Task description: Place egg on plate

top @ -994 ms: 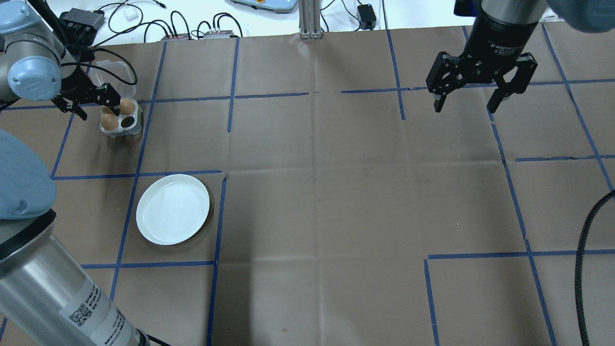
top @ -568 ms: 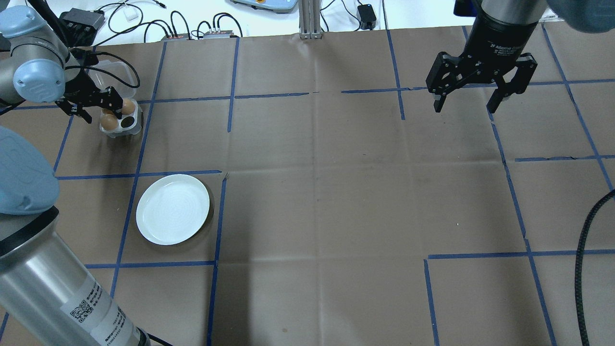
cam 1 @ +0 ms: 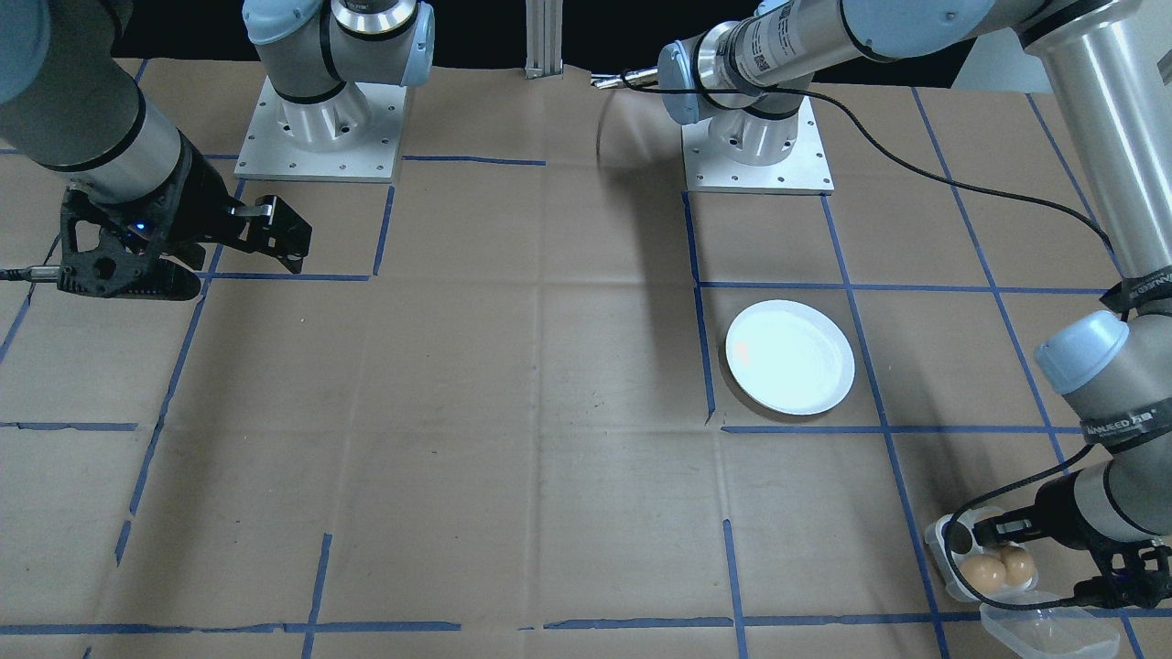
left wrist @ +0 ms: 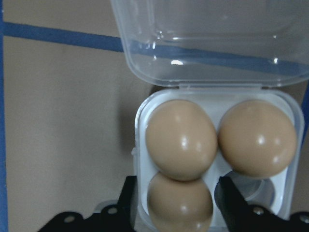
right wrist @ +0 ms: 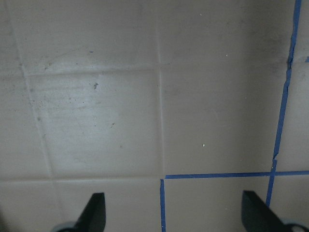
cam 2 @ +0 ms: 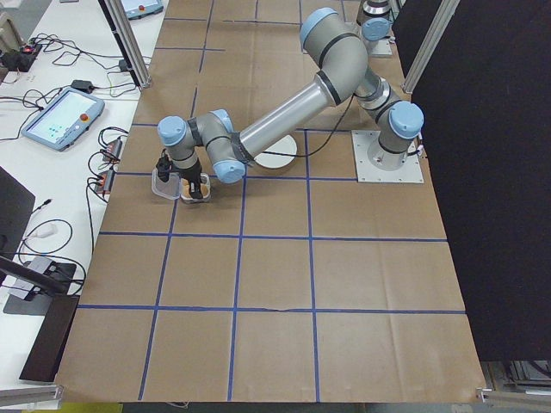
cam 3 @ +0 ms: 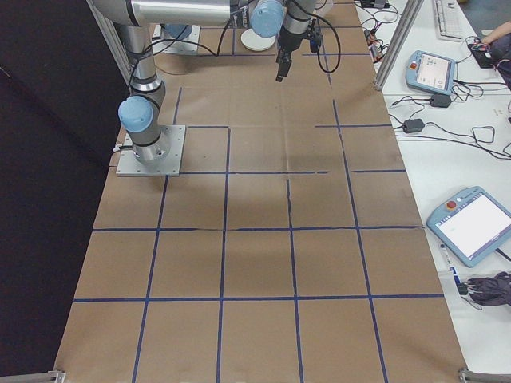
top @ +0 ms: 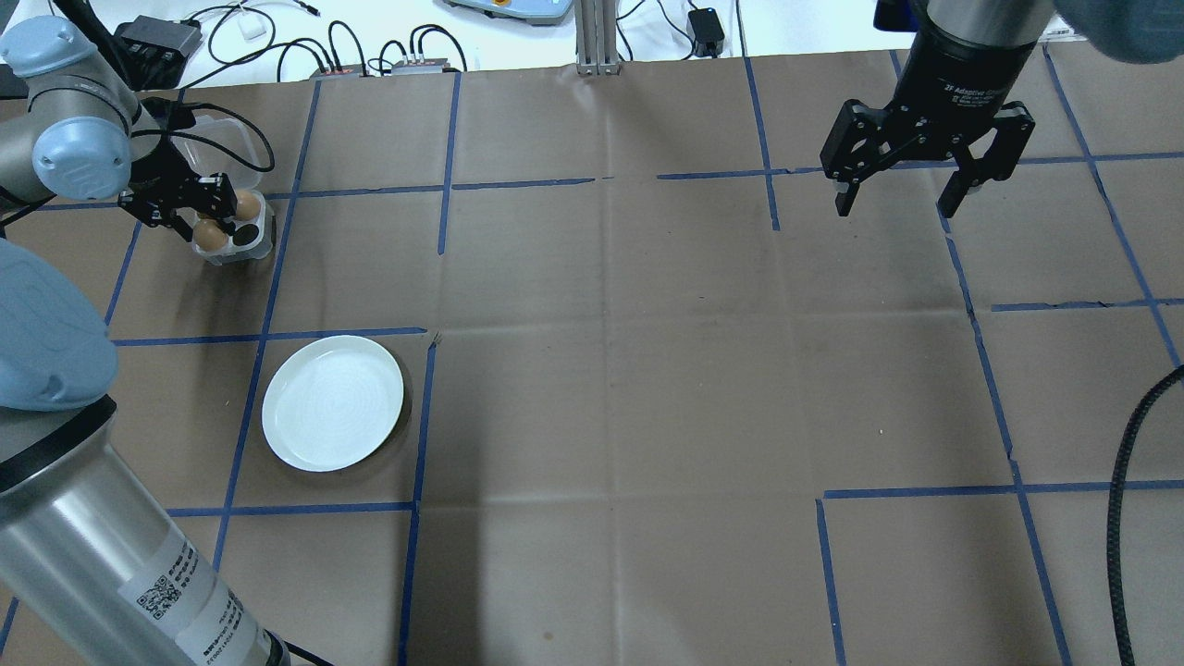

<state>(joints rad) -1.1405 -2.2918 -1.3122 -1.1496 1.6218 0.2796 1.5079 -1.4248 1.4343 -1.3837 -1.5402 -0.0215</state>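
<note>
While the left hand (left wrist: 176,205) straddled the nearest egg (left wrist: 179,203), fingers spread, grasping was underway; closing gently and lifting toward the plate (top: 333,403) came next.

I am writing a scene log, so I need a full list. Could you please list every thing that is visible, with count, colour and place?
eggs: three, brown, in the egg tray, one cup empty
egg tray: one, white, clear lid open, far left of the table
plate: one, white, empty, left half of the table, nearer the robot than the tray
table: one, brown paper cover with blue tape grid
cables and boxes: several, black, past the table's far edge
tablets: two, on the white side bench
left gripper: one, black, open, fingers either side of the nearest egg
right gripper: one, black, open, above the far right of the table, holding nothing
</note>
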